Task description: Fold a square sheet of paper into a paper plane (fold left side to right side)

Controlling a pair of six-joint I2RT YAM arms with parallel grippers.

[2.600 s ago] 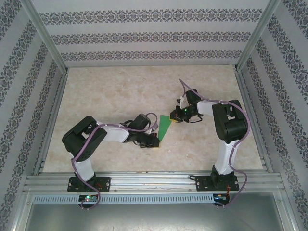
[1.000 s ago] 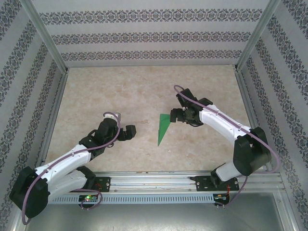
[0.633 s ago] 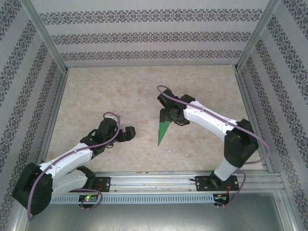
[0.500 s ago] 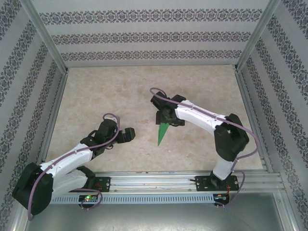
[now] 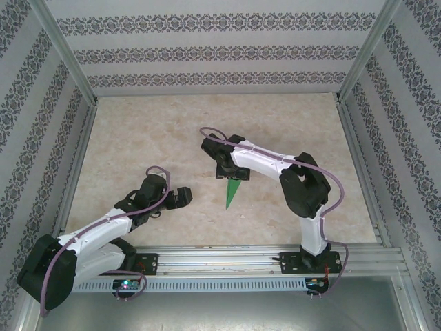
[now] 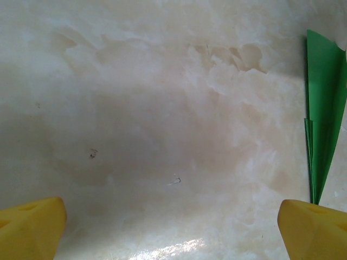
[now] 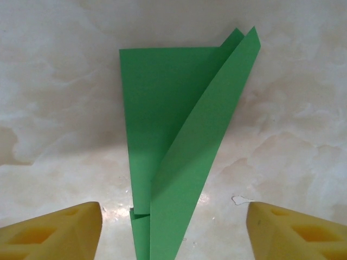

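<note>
The square sheet of paper lies flat on the table, folded into a narrow green paper plane [image 5: 233,194] with its point toward the arms' bases. My right gripper [image 5: 230,172] hovers over its wide far end and hides that end in the top view. In the right wrist view the paper plane [image 7: 179,135] runs between the two yellow fingertips [image 7: 54,230], one long flap lying slightly raised over the other. My right gripper [image 7: 173,230] is open and touches no paper. My left gripper [image 5: 185,195] is open over bare table, left of the plane [image 6: 324,108].
The marble-patterned tabletop [image 5: 151,138] is enclosed by patterned walls and a metal frame [image 5: 76,172]. A rail [image 5: 220,261] with both arm bases runs along the near edge. A small white speck [image 7: 238,200] lies right of the plane.
My right arm has risen and turned at the plane's wide end, and its jaws have opened. The left arm has moved away from the plane. The plane has not moved.
</note>
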